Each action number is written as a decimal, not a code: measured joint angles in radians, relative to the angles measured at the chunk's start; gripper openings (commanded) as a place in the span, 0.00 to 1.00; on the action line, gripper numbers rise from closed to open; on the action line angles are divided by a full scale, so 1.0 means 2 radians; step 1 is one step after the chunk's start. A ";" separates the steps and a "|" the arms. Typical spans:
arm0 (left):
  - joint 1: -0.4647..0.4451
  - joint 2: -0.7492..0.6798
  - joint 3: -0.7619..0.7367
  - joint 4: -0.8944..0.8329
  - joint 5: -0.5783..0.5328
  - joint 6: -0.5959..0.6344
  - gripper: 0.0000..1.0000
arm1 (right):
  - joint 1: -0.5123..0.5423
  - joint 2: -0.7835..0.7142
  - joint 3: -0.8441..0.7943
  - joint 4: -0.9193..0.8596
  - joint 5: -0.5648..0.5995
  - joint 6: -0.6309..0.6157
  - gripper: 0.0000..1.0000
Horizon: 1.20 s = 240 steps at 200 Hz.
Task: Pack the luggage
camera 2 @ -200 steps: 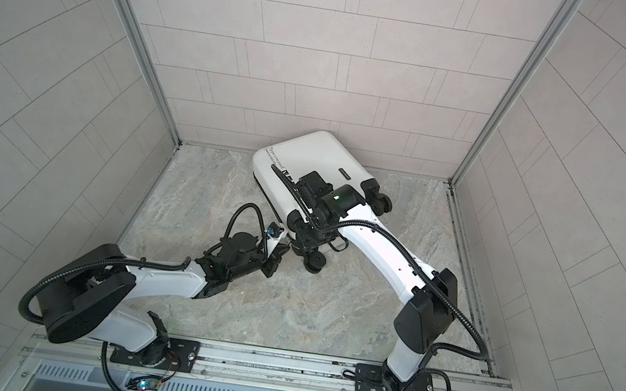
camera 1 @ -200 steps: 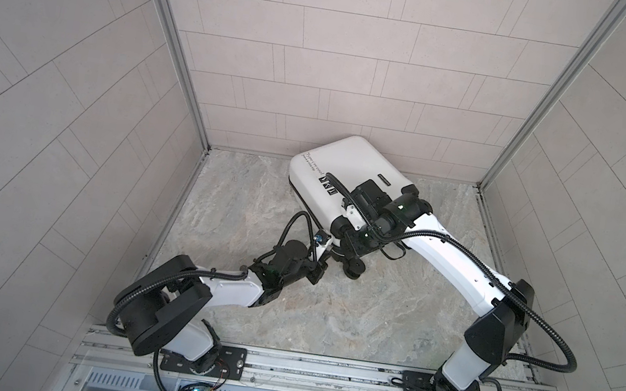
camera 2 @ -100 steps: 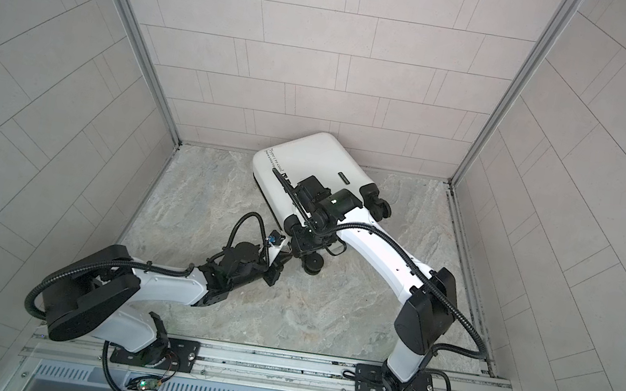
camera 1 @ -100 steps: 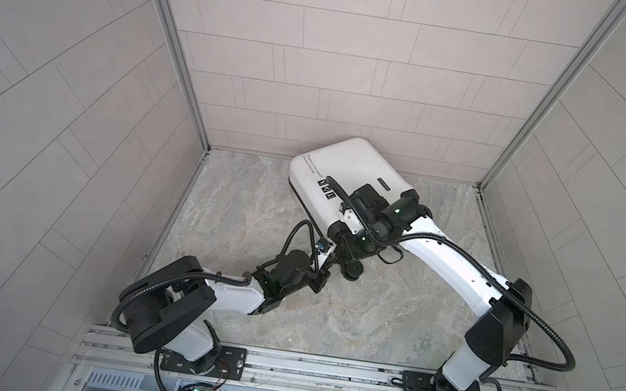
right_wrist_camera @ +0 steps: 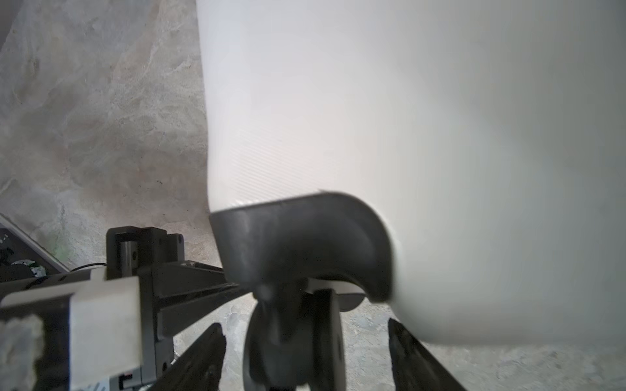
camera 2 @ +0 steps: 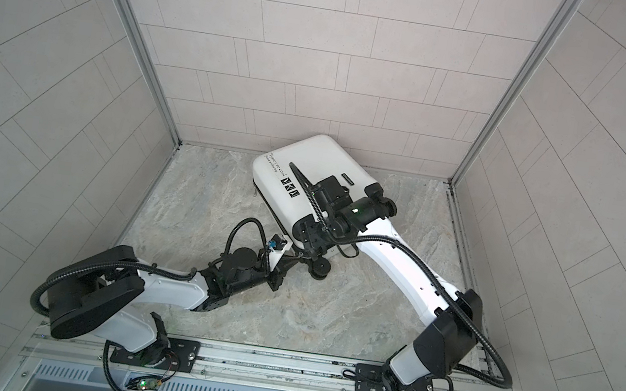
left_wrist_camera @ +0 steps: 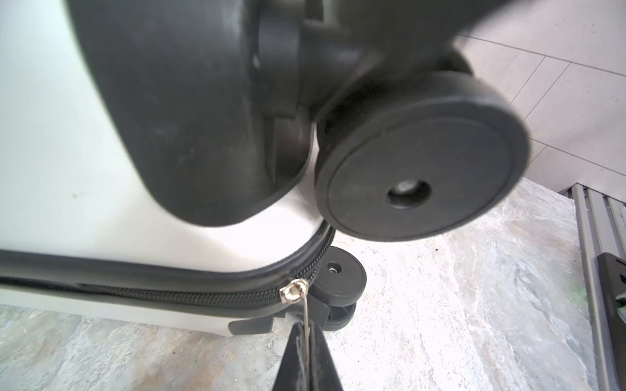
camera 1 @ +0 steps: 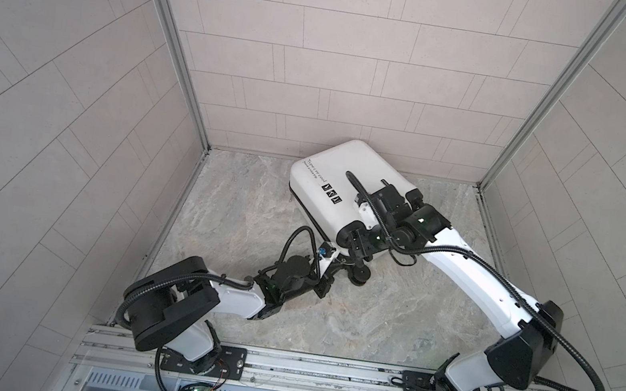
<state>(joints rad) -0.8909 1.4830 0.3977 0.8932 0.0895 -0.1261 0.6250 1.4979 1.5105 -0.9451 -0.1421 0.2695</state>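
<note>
Pinching the thin silver zipper pull (left_wrist_camera: 306, 309), the left claw (left_wrist_camera: 306, 335) is clenched on it. The small white hard-shell suitcase (camera 1: 352, 177) lies flat and closed on the grey marbled worktop (camera 1: 243, 203), at the back, a little right of the middle. Its slider (left_wrist_camera: 291, 292) sits where the black zipper track (left_wrist_camera: 169, 292) bends around a corner. I think the pull should follow this bend, in line with the track and not outward, or the thin tab may slip out. At the right, the right claw (right_wrist_camera: 305, 327) is released, its jaws wide on both sides of a black caster wheel (right_wrist_camera: 291, 359) without touching it; it should brace the shell before any pull.
</note>
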 measured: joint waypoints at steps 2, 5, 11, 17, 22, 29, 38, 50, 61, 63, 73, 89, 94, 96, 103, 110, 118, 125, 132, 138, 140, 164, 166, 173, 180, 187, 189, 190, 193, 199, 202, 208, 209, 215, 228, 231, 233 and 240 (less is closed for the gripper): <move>0.000 0.000 0.000 0.000 0.000 0.000 0.00 | -0.004 -0.004 -0.001 0.001 0.000 -0.001 0.80; 0.000 0.000 0.000 0.000 0.000 0.000 0.00 | -0.010 -0.010 -0.003 0.002 0.002 -0.002 0.80; 0.000 0.000 0.000 0.000 0.000 0.000 0.00 | -0.023 -0.024 -0.009 0.005 0.006 -0.003 0.81; 0.000 0.000 -0.001 0.000 0.000 0.000 0.00 | -0.034 -0.035 -0.016 0.009 0.010 -0.006 0.82; 0.000 0.000 -0.001 0.000 0.000 0.000 0.00 | -0.043 -0.046 -0.025 0.012 0.012 -0.011 0.82; 0.000 0.000 -0.002 0.000 0.000 0.000 0.00 | -0.051 -0.058 -0.036 0.014 0.013 -0.018 0.83; 0.000 0.000 -0.002 0.000 0.000 0.000 0.00 | -0.052 -0.069 -0.049 0.014 0.007 -0.024 0.83; 0.000 0.000 -0.002 0.000 0.000 0.000 0.00 | -0.047 -0.079 -0.066 0.015 -0.010 -0.031 0.84; 0.000 0.000 -0.002 0.000 0.000 0.000 0.00 | -0.036 -0.083 -0.080 0.019 -0.021 -0.037 0.84; 0.000 0.000 -0.002 0.000 0.001 0.000 0.00 | -0.034 -0.084 -0.083 0.019 -0.022 -0.038 0.84; 0.000 0.000 -0.002 0.000 0.000 0.000 0.00 | -0.019 -0.085 -0.093 0.022 -0.027 -0.042 0.84; 0.000 0.000 -0.002 0.000 0.000 0.000 0.00 | 0.009 -0.083 -0.102 0.024 -0.029 -0.043 0.83; 0.000 0.000 -0.002 0.000 0.000 0.000 0.00 | 0.017 -0.080 -0.103 0.025 -0.029 -0.043 0.82; 0.000 0.000 -0.002 0.000 0.000 0.000 0.00 | 0.019 -0.080 -0.103 0.026 -0.029 -0.043 0.82; 0.000 0.000 -0.003 0.001 0.000 -0.001 0.00 | 0.027 -0.075 -0.102 0.027 -0.028 -0.042 0.81; 0.000 0.000 -0.003 0.001 0.000 -0.001 0.00 | 0.030 -0.068 -0.099 0.028 -0.027 -0.040 0.79; 0.000 0.000 -0.004 0.002 0.000 -0.001 0.00 | 0.031 -0.057 -0.094 0.028 -0.023 -0.038 0.79; 0.000 0.000 -0.004 0.004 0.000 -0.002 0.00 | 0.031 -0.045 -0.087 0.027 -0.019 -0.036 0.78; 0.000 0.000 -0.005 0.005 -0.001 -0.003 0.00 | 0.031 -0.032 -0.080 0.027 -0.015 -0.035 0.77; 0.000 0.000 -0.006 0.006 -0.001 -0.004 0.00 | 0.031 -0.020 -0.072 0.025 -0.011 -0.035 0.76; 0.000 0.000 -0.006 0.006 -0.001 -0.004 0.00 | 0.031 -0.017 -0.070 0.025 -0.011 -0.035 0.76; 0.000 0.000 -0.006 0.007 -0.001 -0.006 0.00 | 0.032 0.023 -0.039 0.019 -0.004 -0.034 0.71; 0.000 0.000 -0.006 0.007 -0.001 -0.006 0.00 | 0.032 0.025 -0.037 0.018 -0.004 -0.035 0.70; 0.000 0.000 -0.006 0.007 -0.001 -0.006 0.00 | 0.033 0.032 -0.031 0.017 -0.003 -0.036 0.65; 0.000 0.000 -0.006 0.008 -0.001 -0.006 0.00 | 0.034 0.038 -0.024 0.016 -0.003 -0.038 0.61; 0.000 0.000 -0.006 0.008 -0.002 -0.007 0.00 | 0.035 0.043 -0.019 0.015 -0.003 -0.038 0.57; 0.000 0.000 -0.006 0.008 -0.002 -0.006 0.00 | 0.035 0.044 -0.017 0.014 -0.003 -0.036 0.55; 0.000 0.000 -0.006 0.008 -0.002 -0.006 0.00 | 0.035 0.044 -0.016 0.014 -0.003 -0.035 0.54; 0.000 0.000 -0.007 0.008 -0.002 -0.006 0.00 | 0.035 0.046 -0.014 0.012 -0.003 -0.038 0.51; 0.000 -0.001 -0.007 0.008 -0.002 -0.007 0.00 | 0.036 0.049 -0.009 0.012 -0.003 -0.036 0.45; 0.000 -0.001 -0.008 0.009 -0.002 -0.007 0.00 | 0.036 0.051 -0.006 0.011 -0.003 -0.036 0.42; 0.000 -0.001 -0.008 0.009 -0.003 -0.007 0.00 | 0.037 0.053 -0.001 0.010 -0.007 -0.038 0.36; 0.000 -0.001 -0.009 0.009 -0.003 -0.007 0.00 | 0.037 0.054 0.000 0.010 -0.007 -0.037 0.35; 0.000 -0.002 -0.009 0.010 -0.004 -0.007 0.00 | 0.038 0.056 0.006 0.006 -0.006 -0.037 0.28; 0.000 -0.004 -0.011 0.011 -0.005 -0.006 0.00 | 0.041 0.063 0.017 -0.004 -0.006 -0.038 0.17; 0.000 -0.005 -0.012 0.012 -0.005 -0.006 0.00 | 0.042 0.065 0.021 -0.006 -0.007 -0.038 0.14; 0.000 -0.006 -0.012 0.012 -0.006 -0.006 0.00 | 0.042 0.066 0.023 -0.008 -0.007 -0.039 0.12; 0.000 -0.009 -0.014 0.011 -0.007 -0.006 0.00 | 0.043 0.071 0.031 -0.015 -0.007 -0.038 0.08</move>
<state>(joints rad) -0.8909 1.4651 0.3706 0.9161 0.0761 -0.1383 0.7116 1.6402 1.5734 -0.9756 -0.1570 0.1928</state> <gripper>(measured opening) 0.052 0.405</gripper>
